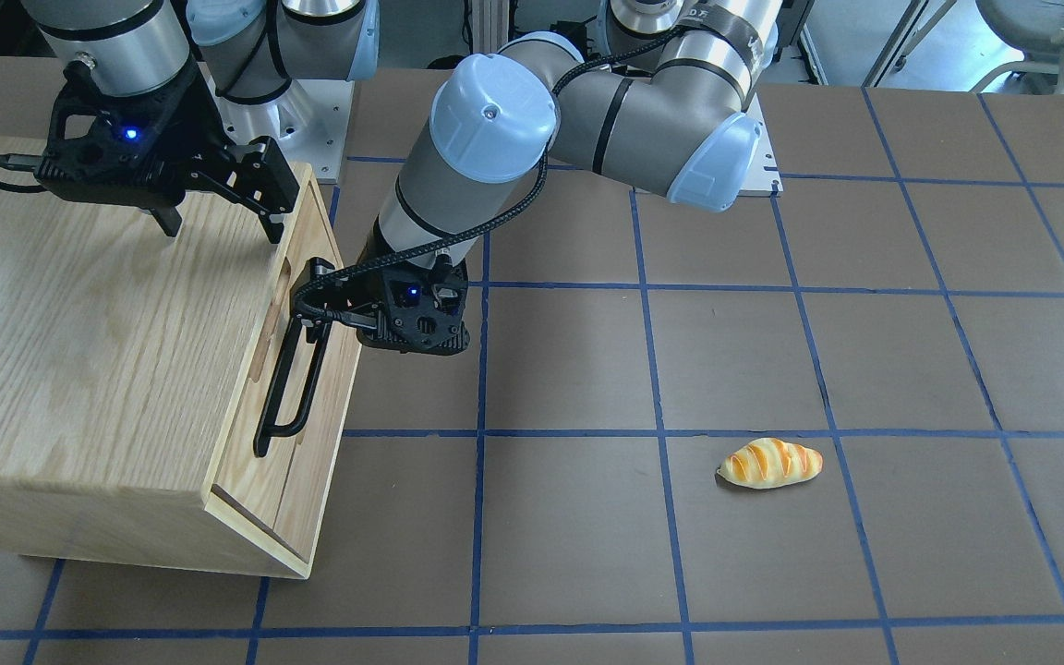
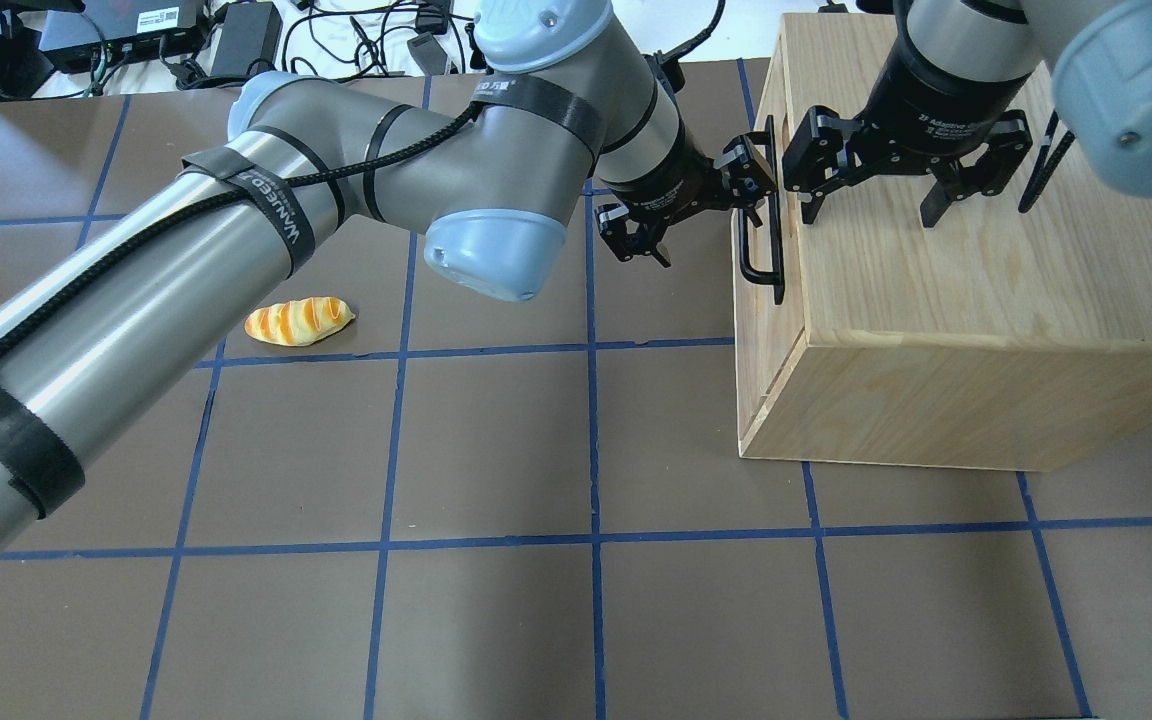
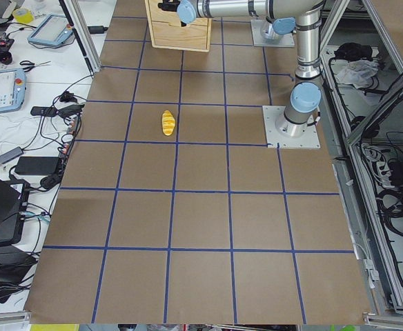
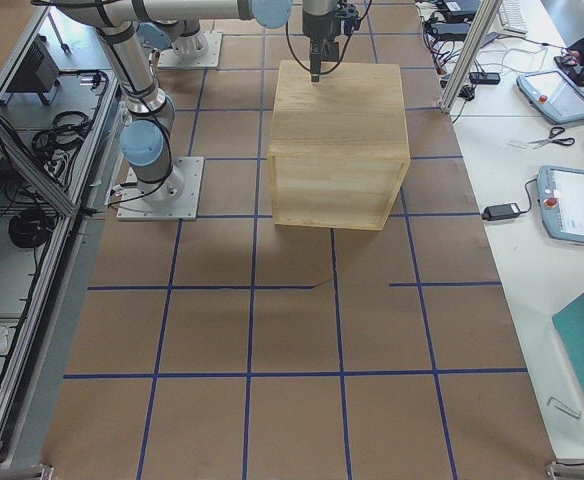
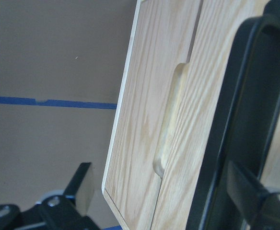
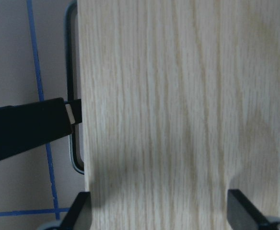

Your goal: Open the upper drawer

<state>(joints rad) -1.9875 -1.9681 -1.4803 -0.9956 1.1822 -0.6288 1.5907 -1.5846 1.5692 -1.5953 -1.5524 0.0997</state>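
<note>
The upper drawer (image 1: 250, 471) is the light-wood front panel of the oak cabinet (image 1: 79, 323), and it looks flush with the cabinet face. Its black bar handle (image 1: 284, 388) stands out from the panel. My left gripper (image 1: 308, 305) is open at the far end of the handle (image 2: 774, 255). In the left wrist view the bar (image 5: 231, 120) lies between the fingers, close against the right finger (image 5: 248, 189). My right gripper (image 2: 871, 210) is open and empty, fingers pointing down just above the cabinet top (image 6: 178, 96) near its front edge.
A striped bread roll (image 1: 769, 463) lies on the brown mat well away from the cabinet, also in the overhead view (image 2: 298, 321). The mat carries a blue tape grid. The left arm's elbow hangs over the table's edge. Cables and devices lie beyond the far edge.
</note>
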